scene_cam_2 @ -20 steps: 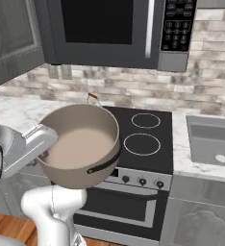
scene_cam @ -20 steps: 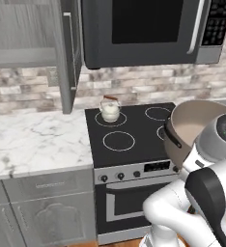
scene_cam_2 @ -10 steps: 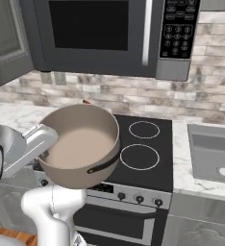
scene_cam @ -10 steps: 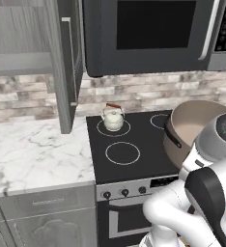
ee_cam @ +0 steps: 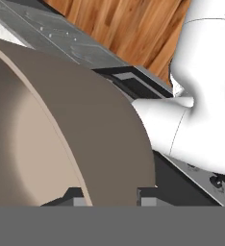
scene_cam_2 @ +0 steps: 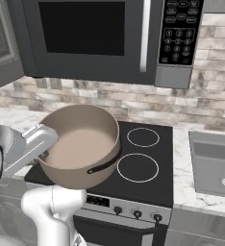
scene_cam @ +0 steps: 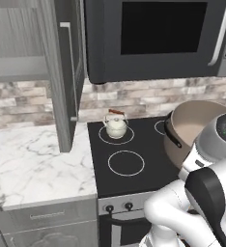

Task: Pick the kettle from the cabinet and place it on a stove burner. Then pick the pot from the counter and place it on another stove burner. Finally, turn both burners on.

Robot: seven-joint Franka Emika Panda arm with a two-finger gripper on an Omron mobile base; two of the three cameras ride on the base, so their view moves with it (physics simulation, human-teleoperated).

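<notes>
Beyond the pincer, clamped on the rim of the taupe pot, stands the kettle; a wide swing might topple it; the one-sided grip could slip.

**A home kitchen**

A black glass cooktop sits in a white marble counter. Above the cooktop hangs a black microwave, behind it runs a stone-brick backsplash, and to its right lies a sink.
</notes>
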